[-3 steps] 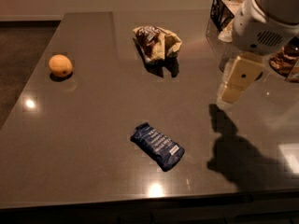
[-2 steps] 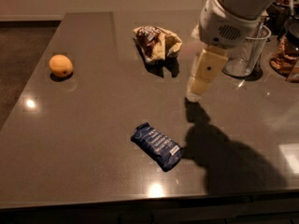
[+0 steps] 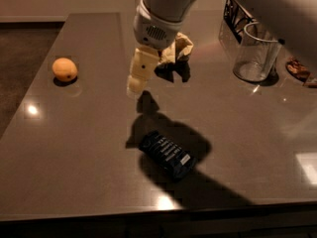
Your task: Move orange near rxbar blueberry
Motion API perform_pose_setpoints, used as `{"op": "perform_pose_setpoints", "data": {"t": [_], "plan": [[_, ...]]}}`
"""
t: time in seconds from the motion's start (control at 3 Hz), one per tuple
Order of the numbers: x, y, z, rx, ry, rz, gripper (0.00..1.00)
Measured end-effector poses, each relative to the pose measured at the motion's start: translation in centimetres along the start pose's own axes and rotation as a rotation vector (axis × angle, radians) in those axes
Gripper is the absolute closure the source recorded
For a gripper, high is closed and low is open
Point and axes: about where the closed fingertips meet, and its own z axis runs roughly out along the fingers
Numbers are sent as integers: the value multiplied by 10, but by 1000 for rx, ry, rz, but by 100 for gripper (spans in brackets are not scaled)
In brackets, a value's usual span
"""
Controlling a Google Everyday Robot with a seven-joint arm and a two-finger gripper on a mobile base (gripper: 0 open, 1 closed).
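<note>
The orange (image 3: 65,69) sits on the grey table at the far left. The rxbar blueberry (image 3: 166,154), a dark-blue wrapped bar with white lettering, lies flat near the front middle, in the arm's shadow. My gripper (image 3: 135,87) hangs above the table's middle, between the two and well right of the orange; it holds nothing that I can see.
A tan-and-brown wrinkly snack bag (image 3: 176,55) lies behind the gripper, partly hidden by the arm. A clear glass cup (image 3: 254,51) stands at the back right with a black wire basket (image 3: 235,15) behind it. The table's left edge (image 3: 29,83) runs close to the orange.
The arm has swung left across the table, from the right side to the middle, closer to the orange. The objects have not moved.
</note>
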Motion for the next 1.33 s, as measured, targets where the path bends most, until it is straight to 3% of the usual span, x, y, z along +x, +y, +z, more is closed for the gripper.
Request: {"op": "perform_pose_setpoints", "data": {"t": [0.33,0.67,1.33], "plan": [[-76,-24,57,-2,-9,-11,0],[-123,-47,94,35,-11,21,0],[-176,-77,166,64,29,73,0]]}}
